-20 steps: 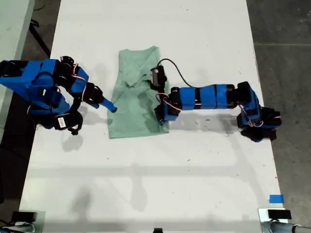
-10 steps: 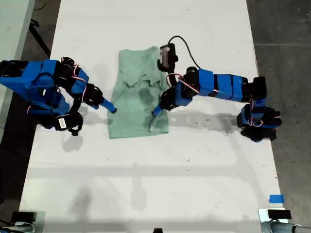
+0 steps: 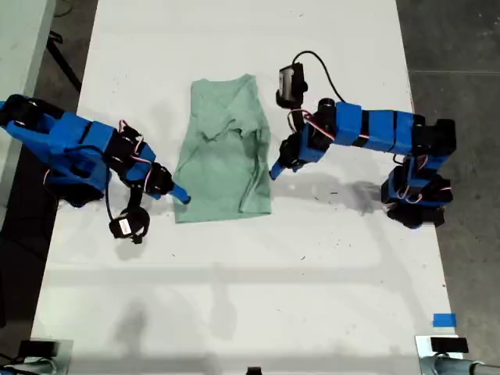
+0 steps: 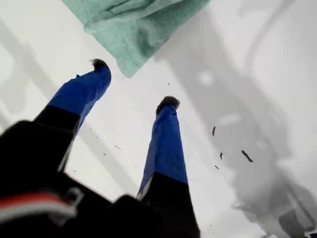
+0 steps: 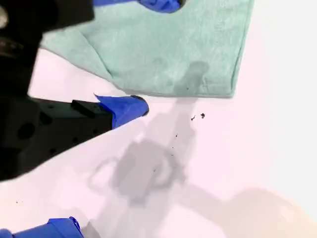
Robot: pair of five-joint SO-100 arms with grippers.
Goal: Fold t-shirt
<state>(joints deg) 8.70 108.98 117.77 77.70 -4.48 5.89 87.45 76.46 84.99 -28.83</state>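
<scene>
The pale mint-green t-shirt point(image 3: 221, 156) lies flat on the white table, neck toward the exterior view's top, with a crumpled ridge along its side on that view's right. My first gripper point(image 3: 273, 173) hovers open just off that side. The first wrist view shows its two blue fingers point(image 4: 166, 144) apart over bare table, with nothing between them and a folded cloth corner point(image 4: 133, 29) just ahead. My second gripper point(image 3: 183, 197) is at the shirt's lower corner on the exterior view's left. It point(image 5: 156, 54) is open, one blue fingertip point(image 5: 133, 108) just above the cloth edge point(image 5: 173, 49).
The white table point(image 3: 250, 273) carries a few dark specks point(image 3: 328, 191) near the first arm's shadow. The arm bases stand at the exterior view's right point(image 3: 414, 195) and left point(image 3: 47, 152). Blue tape point(image 3: 444, 319) marks the lower right corner, with dark floor beyond.
My first gripper lifted the shirt's side edge, let it go and drew back toward the exterior view's right. My second arm swung its gripper down toward the shirt's lower corner.
</scene>
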